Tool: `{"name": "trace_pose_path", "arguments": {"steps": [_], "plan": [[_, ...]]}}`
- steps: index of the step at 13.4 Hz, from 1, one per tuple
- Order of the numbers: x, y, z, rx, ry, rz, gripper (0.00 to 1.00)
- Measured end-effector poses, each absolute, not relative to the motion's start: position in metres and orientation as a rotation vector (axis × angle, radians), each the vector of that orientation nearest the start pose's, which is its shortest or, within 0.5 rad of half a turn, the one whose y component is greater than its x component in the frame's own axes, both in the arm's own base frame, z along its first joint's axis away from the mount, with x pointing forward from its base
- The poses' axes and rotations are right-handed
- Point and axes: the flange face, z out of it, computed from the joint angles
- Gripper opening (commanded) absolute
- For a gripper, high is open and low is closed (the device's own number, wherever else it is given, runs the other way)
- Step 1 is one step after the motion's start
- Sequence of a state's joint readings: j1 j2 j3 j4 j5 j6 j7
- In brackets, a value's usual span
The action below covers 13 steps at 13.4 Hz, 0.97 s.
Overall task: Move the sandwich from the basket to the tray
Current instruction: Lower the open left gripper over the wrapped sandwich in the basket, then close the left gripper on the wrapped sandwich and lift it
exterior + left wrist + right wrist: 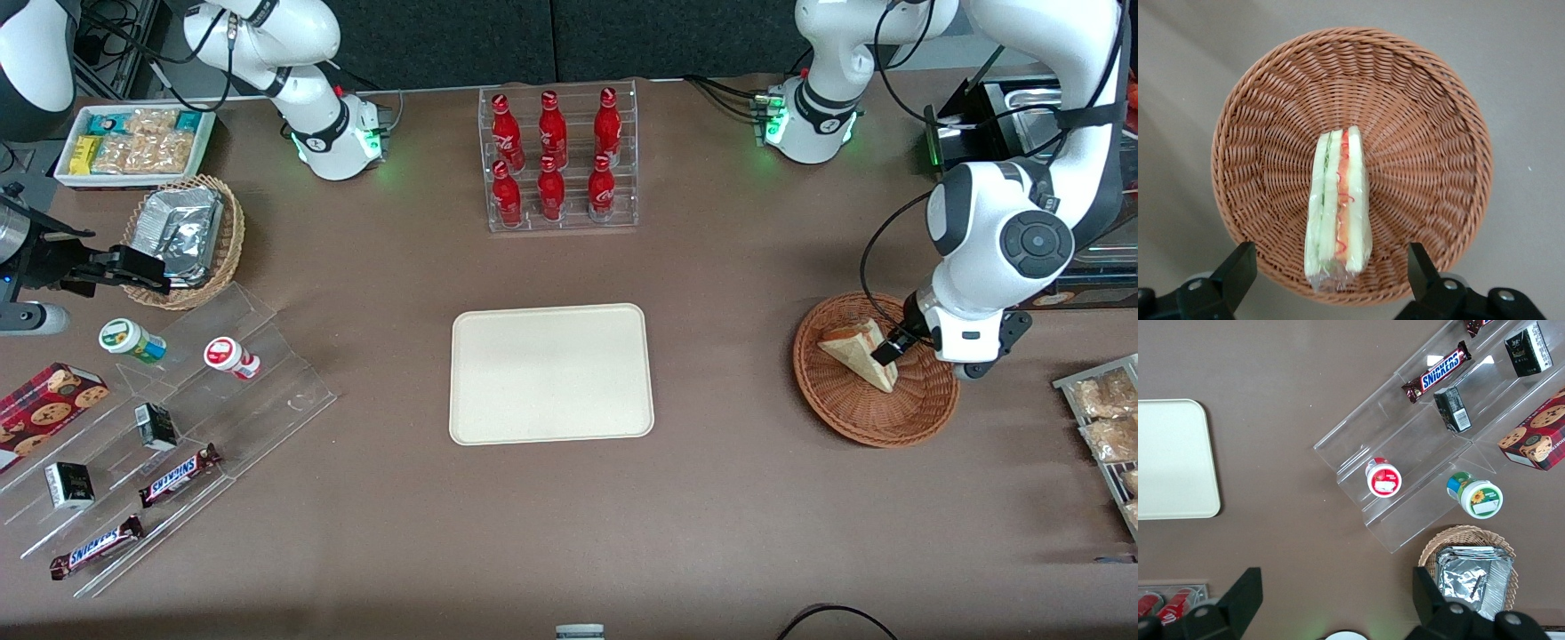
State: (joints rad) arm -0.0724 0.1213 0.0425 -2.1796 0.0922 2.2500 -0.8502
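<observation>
1 sandwich (861,353) lies in the basket (853,418), toward the working arm's end of the table, and you can see it as a pale triangular wedge from the front. Your left wrist view shows what the front hides: the sandwich (1338,210) stands on edge with red, orange and green filling stripes facing the camera, one end near the basket's (1431,133) centre and the other close to its rim. The gripper (892,348) hangs well above the wedge in the front view, where the arm covers part of the basket. From the wrist, the gripper (1331,267) has its 2 fingers (1238,270) spread wide, 1 on each side of the sandwich, touching nothing. The tray (551,373) sits bare at the table's middle, well apart from the basket. Nearer the robot bases, 6 red bottles (553,156) stand in a clear rack.
</observation>
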Motion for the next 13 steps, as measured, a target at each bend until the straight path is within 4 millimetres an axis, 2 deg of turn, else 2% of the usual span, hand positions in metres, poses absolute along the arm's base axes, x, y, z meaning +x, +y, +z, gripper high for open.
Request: {"name": "trace_pose_path", "arguments": {"steps": [4, 13], "plan": [[0.528, -0.014, 0.302, -2.802, -1.264, -0.027, 1.0], [0.505, -0.017, 0.263, -2.798, -1.417, -0.155, 0.99]]}}
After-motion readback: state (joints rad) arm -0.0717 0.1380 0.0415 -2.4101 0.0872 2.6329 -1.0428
